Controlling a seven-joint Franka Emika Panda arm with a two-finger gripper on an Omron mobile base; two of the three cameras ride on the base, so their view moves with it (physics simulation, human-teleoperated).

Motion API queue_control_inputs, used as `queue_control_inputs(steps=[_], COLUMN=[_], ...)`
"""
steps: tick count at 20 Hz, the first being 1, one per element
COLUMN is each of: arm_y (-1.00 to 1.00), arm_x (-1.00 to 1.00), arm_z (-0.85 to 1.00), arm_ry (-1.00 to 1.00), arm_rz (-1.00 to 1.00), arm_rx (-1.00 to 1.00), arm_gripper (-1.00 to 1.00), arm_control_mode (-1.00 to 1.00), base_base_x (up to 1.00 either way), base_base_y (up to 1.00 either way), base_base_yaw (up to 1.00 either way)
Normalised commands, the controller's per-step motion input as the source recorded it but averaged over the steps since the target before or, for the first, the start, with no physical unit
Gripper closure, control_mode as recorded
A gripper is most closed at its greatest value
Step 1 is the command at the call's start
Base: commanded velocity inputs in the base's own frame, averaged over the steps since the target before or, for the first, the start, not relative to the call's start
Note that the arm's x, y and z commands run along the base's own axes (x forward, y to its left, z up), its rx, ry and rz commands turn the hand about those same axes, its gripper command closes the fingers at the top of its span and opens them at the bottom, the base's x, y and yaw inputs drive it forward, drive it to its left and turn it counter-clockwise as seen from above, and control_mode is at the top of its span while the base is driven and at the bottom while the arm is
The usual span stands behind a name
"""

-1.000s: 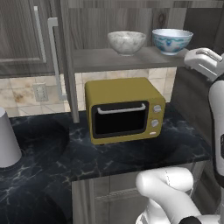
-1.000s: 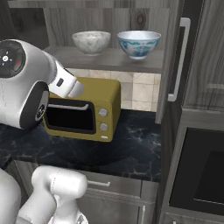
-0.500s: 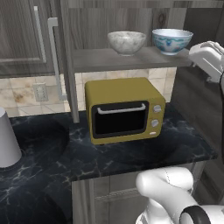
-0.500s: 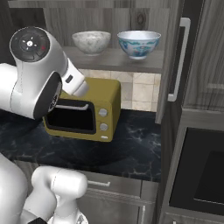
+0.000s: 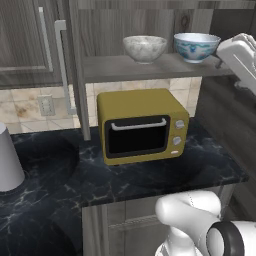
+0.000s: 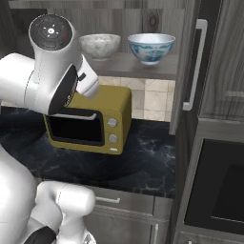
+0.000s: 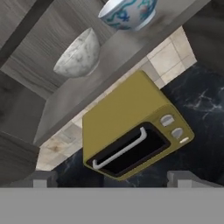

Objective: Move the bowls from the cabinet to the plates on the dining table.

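Two bowls stand side by side on the shelf of the open cabinet (image 5: 125,67). One is grey-white marbled (image 5: 145,47) (image 6: 100,45) (image 7: 78,54). The other is white with a blue pattern (image 5: 196,46) (image 6: 151,46) (image 7: 129,12). My white hand (image 5: 240,56) hangs just right of the shelf's end, at about the level of the blue bowl and apart from it. In the hand view my gripper (image 7: 113,179) is open, its fingertips (image 7: 41,178) wide apart with nothing between them. The plates and the dining table are out of view.
A yellow toaster oven (image 5: 142,125) (image 6: 90,126) (image 7: 131,131) sits on the black marble counter (image 5: 200,170) under the shelf. Cabinet doors with long silver handles (image 5: 62,65) (image 6: 195,64) stand open on both sides. A pale grey canister (image 5: 7,160) stands far left. A built-in oven (image 6: 219,186) lies low right.
The arm has lifted and swung right in the right base view. The hand has risen a little beside the shelf's end. Bowls and oven have not moved, and the gripper has stayed open.
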Motion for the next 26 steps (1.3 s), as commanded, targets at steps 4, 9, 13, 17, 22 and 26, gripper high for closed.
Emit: queue_control_inputs(steps=[4, 9, 13, 17, 22, 26], arm_y=[0.00, 0.00, 0.02, 0.02, 0.00, 0.00], arm_x=[0.54, 0.42, 0.39, 0.27, 0.32, 0.47], arm_z=[-0.01, 0.00, 0.03, 0.07, 0.11, 0.00], arm_ry=[0.00, 0.02, 0.05, 0.03, 0.07, 0.04], arm_rz=[0.00, 0.00, 0.00, 0.00, 0.00, 0.00], arm_rx=[0.00, 0.00, 0.00, 0.01, 0.02, 0.00], arm_gripper=[-1.00, -1.00, -1.00, -1.00, -1.00, -1.00], arm_control_mode=[-1.00, -1.00, -1.00, -1.00, -1.00, -1.00], base_base_x=[0.00, 0.00, 0.00, 0.00, 0.00, 0.00], base_base_y=[0.00, 0.00, 0.00, 0.00, 0.00, 0.00], base_base_yaw=[0.00, 0.00, 0.00, 0.00, 0.00, 0.00])
